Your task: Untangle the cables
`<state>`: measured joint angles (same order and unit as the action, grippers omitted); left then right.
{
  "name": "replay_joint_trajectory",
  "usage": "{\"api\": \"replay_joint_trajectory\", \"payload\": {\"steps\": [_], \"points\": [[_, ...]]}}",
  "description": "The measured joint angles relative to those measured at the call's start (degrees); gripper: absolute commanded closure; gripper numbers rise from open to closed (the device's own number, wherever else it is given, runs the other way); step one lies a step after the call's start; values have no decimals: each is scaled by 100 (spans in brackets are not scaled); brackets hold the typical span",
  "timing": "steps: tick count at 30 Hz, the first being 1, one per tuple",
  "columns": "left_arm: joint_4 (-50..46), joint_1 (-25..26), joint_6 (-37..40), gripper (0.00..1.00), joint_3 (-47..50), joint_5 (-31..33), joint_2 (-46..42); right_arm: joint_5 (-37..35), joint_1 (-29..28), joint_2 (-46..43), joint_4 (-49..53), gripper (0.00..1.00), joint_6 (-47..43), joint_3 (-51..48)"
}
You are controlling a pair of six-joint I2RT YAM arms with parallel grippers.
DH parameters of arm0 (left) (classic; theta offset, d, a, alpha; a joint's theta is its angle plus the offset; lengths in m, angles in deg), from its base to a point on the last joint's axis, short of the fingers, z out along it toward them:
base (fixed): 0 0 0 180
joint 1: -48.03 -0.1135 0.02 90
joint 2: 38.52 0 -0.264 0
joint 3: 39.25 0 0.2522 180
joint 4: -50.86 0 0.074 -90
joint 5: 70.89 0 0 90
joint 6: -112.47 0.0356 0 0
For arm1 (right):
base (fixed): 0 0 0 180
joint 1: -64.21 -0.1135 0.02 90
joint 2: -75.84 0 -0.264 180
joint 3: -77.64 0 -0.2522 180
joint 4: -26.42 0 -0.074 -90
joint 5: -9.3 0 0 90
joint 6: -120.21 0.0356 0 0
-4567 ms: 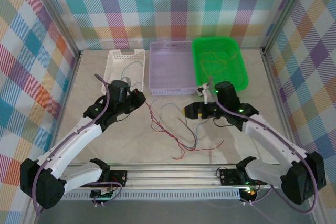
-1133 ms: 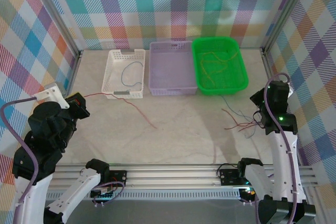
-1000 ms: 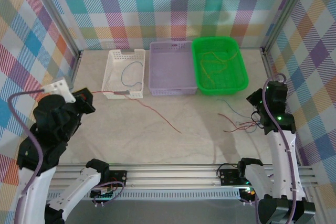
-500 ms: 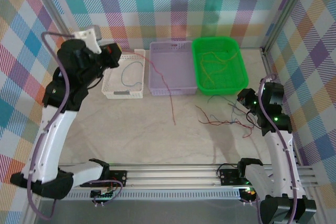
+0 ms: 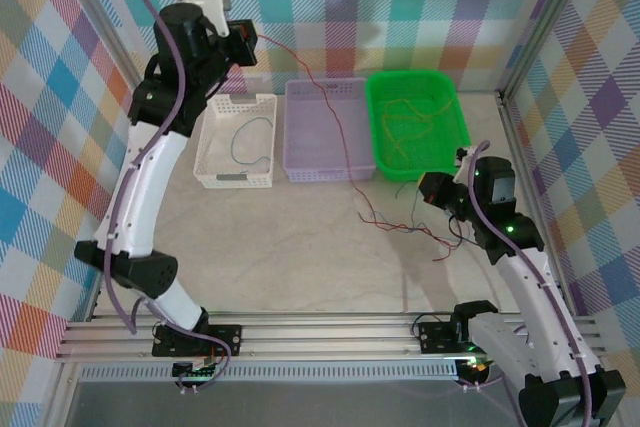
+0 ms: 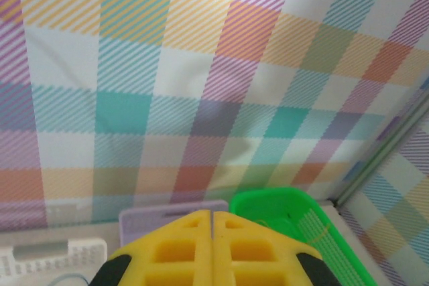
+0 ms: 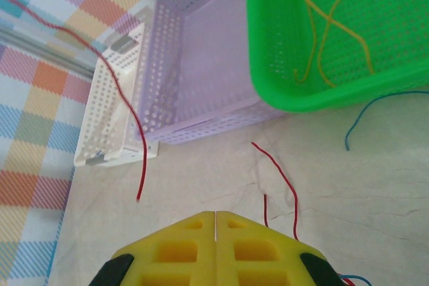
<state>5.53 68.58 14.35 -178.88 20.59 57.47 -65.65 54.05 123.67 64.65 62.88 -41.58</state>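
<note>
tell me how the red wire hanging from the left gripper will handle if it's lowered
Likely very floppy: the red wire droops in a loose curve from the left gripper rather than holding a line. Probably very light, being hair-thin. Its free end could swing and miss the purple basket.

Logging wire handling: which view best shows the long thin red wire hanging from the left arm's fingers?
Top external: the long thin red wire runs whole, from the left gripper over the lilac plastic basket to its free end. Right wrist catches its lower stretch and tip; left wrist has the closed yellow fingers.
</note>
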Motion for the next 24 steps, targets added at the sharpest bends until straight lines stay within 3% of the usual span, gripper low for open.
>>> {"api": "replay_joint_trajectory", "payload": {"steps": [12,24], "points": [[-11,461,1021,100,-1088,675,1427,-120,-721,-50,0,100,-83,0],[28,616,1502,100,-1178,1169,2297,-367,-1266,-72,90,100,-339,0]]}}
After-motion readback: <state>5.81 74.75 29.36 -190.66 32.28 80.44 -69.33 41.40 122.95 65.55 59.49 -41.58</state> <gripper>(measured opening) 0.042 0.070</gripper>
